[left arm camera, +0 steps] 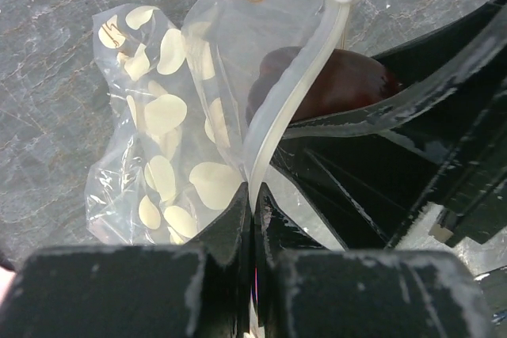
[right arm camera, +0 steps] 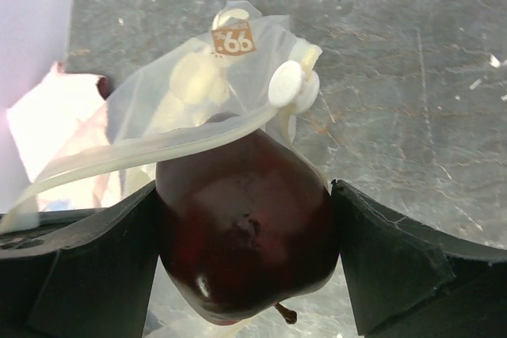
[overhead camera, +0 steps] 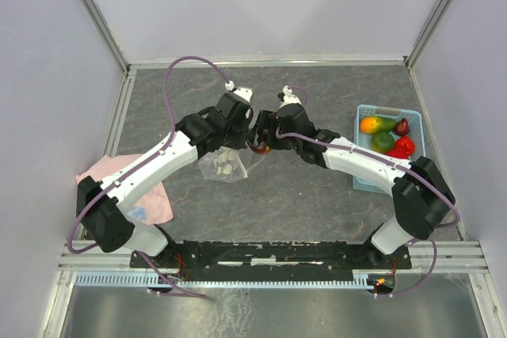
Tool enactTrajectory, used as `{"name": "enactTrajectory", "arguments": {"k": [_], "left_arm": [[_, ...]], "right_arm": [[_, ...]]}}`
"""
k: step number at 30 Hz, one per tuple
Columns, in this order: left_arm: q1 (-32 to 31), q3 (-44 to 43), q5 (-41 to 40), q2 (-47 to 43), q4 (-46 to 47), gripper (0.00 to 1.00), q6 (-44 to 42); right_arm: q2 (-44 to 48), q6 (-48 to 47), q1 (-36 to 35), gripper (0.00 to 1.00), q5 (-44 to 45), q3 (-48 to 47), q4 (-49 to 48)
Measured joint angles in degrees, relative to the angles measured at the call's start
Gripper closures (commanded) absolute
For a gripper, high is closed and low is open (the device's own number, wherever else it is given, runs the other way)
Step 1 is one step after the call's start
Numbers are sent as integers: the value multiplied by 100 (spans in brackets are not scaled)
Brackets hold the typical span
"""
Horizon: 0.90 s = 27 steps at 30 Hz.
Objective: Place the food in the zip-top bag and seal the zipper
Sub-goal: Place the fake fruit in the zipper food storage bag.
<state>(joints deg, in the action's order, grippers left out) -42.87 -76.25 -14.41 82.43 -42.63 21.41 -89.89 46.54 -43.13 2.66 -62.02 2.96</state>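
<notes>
The clear zip-top bag (overhead camera: 224, 165) with white spots lies at table centre; it also shows in the left wrist view (left arm camera: 162, 128) and the right wrist view (right arm camera: 186, 93). My left gripper (left arm camera: 255, 205) is shut on its whitish zipper strip (left arm camera: 293, 100), holding the mouth up. My right gripper (right arm camera: 247, 231) is shut on a dark maroon fruit (right arm camera: 245, 235), its top inside the bag's mouth under the zipper strip (right arm camera: 150, 148); the fruit also shows in the left wrist view (left arm camera: 333, 85) and the top view (overhead camera: 260, 146). The white slider (right arm camera: 285, 85) sits at the strip's end.
A light-blue basket (overhead camera: 363, 180) at the right holds an orange-yellow mango (overhead camera: 369, 124), green fruits (overhead camera: 383, 141), red fruit (overhead camera: 404, 146) and a maroon one (overhead camera: 402, 126). A pink cloth (overhead camera: 154, 203) lies at the left, under the left arm.
</notes>
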Motion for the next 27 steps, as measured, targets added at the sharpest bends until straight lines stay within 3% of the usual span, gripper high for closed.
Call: {"name": "enactTrajectory", "arguments": {"k": [14,27], "left_arm": [[0,70,234,-11,79,97,0],[0,160,719,-111,293,97,310]], "right_arm": [[-9,-726,-138,2,-120,-164,254],[249,-1071,-138,3,72,-317,944]]}}
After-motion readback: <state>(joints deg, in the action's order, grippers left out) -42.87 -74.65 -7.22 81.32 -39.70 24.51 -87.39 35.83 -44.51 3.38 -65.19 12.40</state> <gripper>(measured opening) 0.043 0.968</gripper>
